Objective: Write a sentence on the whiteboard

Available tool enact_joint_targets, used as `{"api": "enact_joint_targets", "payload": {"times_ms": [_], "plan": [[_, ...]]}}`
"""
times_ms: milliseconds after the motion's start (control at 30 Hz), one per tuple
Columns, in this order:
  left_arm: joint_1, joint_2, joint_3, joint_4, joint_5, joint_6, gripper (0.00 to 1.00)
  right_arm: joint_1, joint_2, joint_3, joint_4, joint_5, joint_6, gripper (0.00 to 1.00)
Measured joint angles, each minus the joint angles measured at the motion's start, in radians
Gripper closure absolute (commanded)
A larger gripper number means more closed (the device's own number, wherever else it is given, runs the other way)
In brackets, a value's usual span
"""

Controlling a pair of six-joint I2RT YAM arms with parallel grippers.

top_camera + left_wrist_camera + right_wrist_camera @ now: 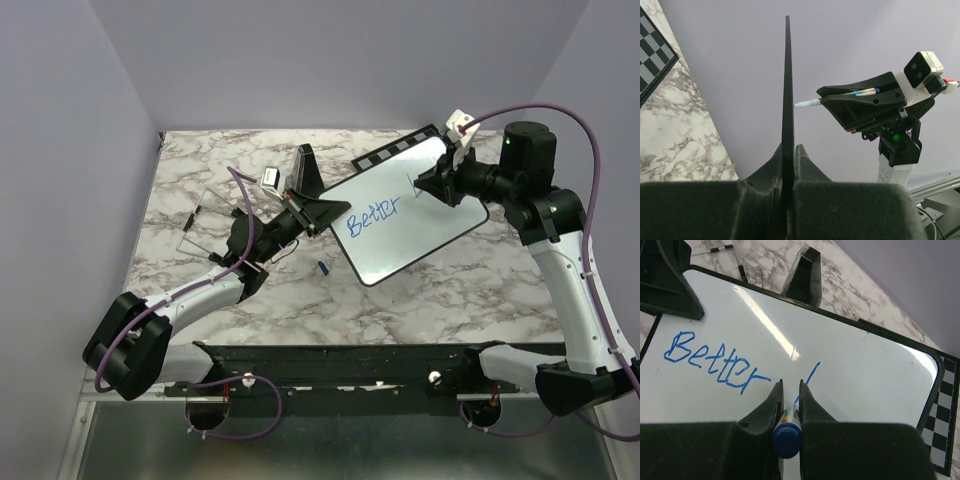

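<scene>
REMOTE STATION: The whiteboard (440, 225), glossy white with a thin black rim and rounded corners, hangs tilted over the far right part of the marble-patterned table (480, 300). Its left edge is clamped between the black wedge-shaped fingers of the left gripper (318, 200). My left wrist camera catches the board only edge-on, as a thin dark blade rising from the pinched jaws.

The right gripper (420, 185) is closed on a marker (786, 439) with a blue butt and a rainbow-striped barrel. The marker's pale tip touches the board's face. The sentence (715, 362), in blue handwriting, reads "Better", followed by one slanted stroke just above the fingers. In the right wrist view those fingers hide the tip itself.

A checkered chessboard (400, 147) lies flat beneath the whiteboard's far edge, mostly covered. I cannot tell whether the whiteboard's lower corner touches the table. A small blue cap (323, 267) lies on the marble near the board's near-left edge.

To the left is a clear sheet (210, 225) with a thin stick (190, 220) on it, and both are hard for me to make out. Purple cables (590, 170) loop from both arms.
</scene>
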Motion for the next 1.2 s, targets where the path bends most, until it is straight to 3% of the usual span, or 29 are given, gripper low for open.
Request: {"api": "enact_joint_targets", "payload": {"times_ms": [567,1200], "plan": [[0.004,0.019,0.009,0.002,0.003,-0.003,1.00,0.000,0.067,0.051,0.018,-0.034,0.022,1.00],[0.004,0.032,0.013,0.005,0.006,-0.006,1.00,0.000,0.003,-0.020,-0.016,-0.058,-0.008,0.99]]}}
